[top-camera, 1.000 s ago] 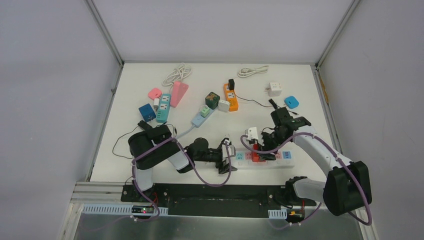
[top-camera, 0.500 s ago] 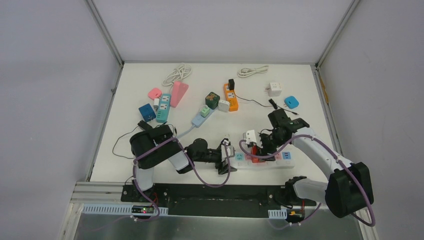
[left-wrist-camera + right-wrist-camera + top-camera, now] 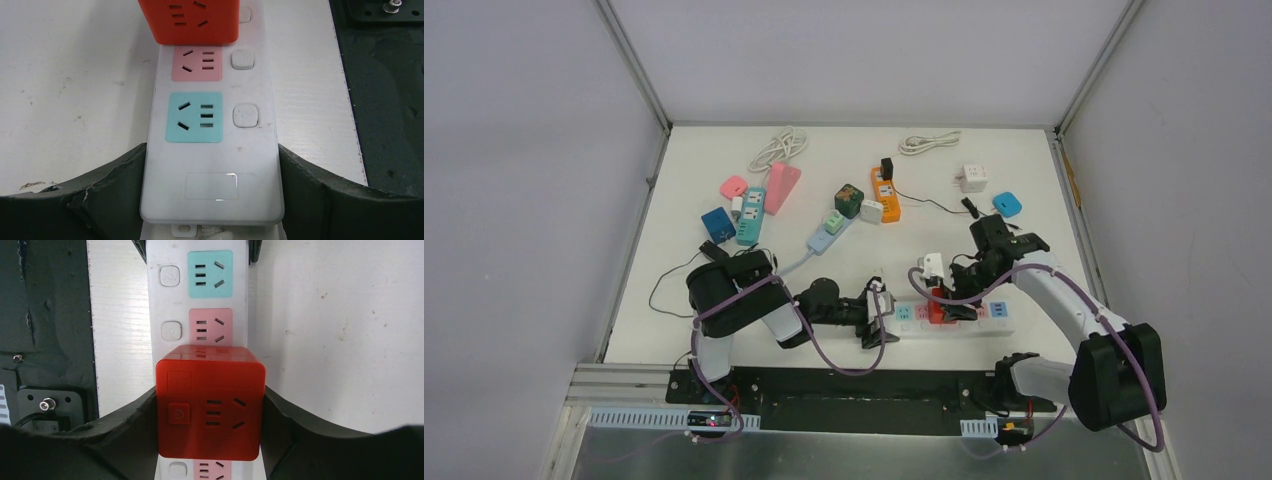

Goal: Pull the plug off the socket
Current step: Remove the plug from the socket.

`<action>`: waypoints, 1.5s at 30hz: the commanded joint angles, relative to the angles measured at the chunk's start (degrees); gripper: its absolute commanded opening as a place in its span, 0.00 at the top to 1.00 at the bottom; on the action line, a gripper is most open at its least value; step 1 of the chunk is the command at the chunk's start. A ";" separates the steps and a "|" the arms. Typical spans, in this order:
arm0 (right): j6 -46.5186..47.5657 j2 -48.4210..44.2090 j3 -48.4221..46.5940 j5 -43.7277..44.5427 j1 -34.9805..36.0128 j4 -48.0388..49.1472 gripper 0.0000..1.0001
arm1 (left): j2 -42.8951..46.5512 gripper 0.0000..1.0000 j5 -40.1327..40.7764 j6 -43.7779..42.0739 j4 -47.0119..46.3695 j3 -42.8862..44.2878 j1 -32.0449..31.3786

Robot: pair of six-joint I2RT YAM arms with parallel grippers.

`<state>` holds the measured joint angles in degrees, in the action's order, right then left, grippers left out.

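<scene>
Broadly, the white table (image 3: pixel 704 160) carries both arms at its near edge: the left arm (image 3: pixel 734 300) lies low and reaches rightward, and the right arm (image 3: pixel 1064 300) bends in from the right. Between them, along the near side, lies the white power strip (image 3: pixel 999 322), parallel to the table's front edge. Farther back lie scattered smaller strips and adapters, among them an orange power strip (image 3: pixel 885 193).

The left gripper (image 3: pixel 876 318) has its two fingers (image 3: pixel 120 175) pressed against the long sides of the strip's left end, clamping it. The red cube adapter (image 3: pixel 210 410) sits on the strip just past the teal socket (image 3: pixel 194 117) and the pink socket (image 3: pixel 196 60), covering the next outlet. I cannot tell how deep its prongs are seated. The right gripper (image 3: pixel 210 415) holds this cube, one finger touching each of its side faces. A small rounded-square switch (image 3: pixel 246 115) sits beside each socket
</scene>
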<state>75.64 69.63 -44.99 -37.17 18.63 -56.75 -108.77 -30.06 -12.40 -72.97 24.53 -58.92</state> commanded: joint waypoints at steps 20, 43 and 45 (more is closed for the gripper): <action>-3.90 -1.70 0.26 -6.69 7.84 6.54 1.00 | -3.27 1.00 0.96 0.19 -4.11 -0.21 -0.06; -0.30 -3.98 1.78 -10.87 4.69 3.82 1.00 | -3.53 1.00 0.04 0.63 -4.38 -0.22 0.32; -4.09 -4.08 1.23 -12.69 6.13 6.80 1.00 | -3.93 1.00 -0.19 0.71 -4.44 0.05 0.37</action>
<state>76.42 67.07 -42.72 -37.91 20.75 -55.29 -110.48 -30.61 -11.44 -77.45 23.53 -58.89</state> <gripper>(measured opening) 0.630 0.795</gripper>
